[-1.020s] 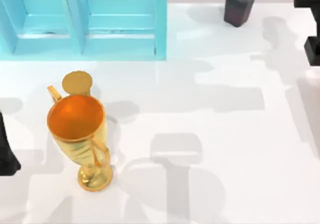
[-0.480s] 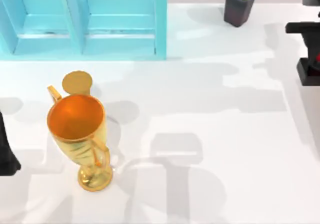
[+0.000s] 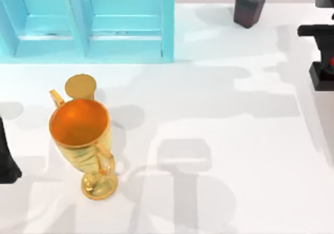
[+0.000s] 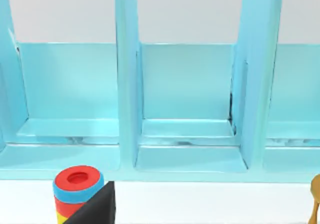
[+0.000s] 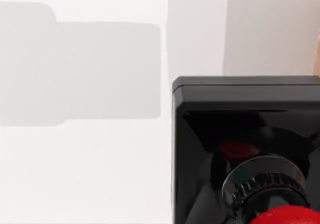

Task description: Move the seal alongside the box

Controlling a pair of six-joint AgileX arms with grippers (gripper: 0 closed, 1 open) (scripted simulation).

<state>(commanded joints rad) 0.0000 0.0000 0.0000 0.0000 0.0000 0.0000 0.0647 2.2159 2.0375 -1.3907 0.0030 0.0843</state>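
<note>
At the bench's right edge, the right pincer (image 3: 326, 62) grips the small black-based, red-knobbed seal (image 5: 260, 184); carrying it to the turquoise compartmented box (image 3: 86, 23) at the far-left corner remains.

Glossy black seal (image 5: 245, 149) with shiny red knob, polished gold metallic trophy (image 3: 83, 140), smooth glossy turquoise box (image 3: 88, 23), smooth white table (image 3: 219, 140)

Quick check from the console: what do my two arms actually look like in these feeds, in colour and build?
Both read as plain black, blocky hardware. The right arm at the top view's right edge is made of boxy, square-edged black segments with no markings or cables visible. The left arm at the left edge shows as a dark, angular black wedge, equally unmarked.
</note>
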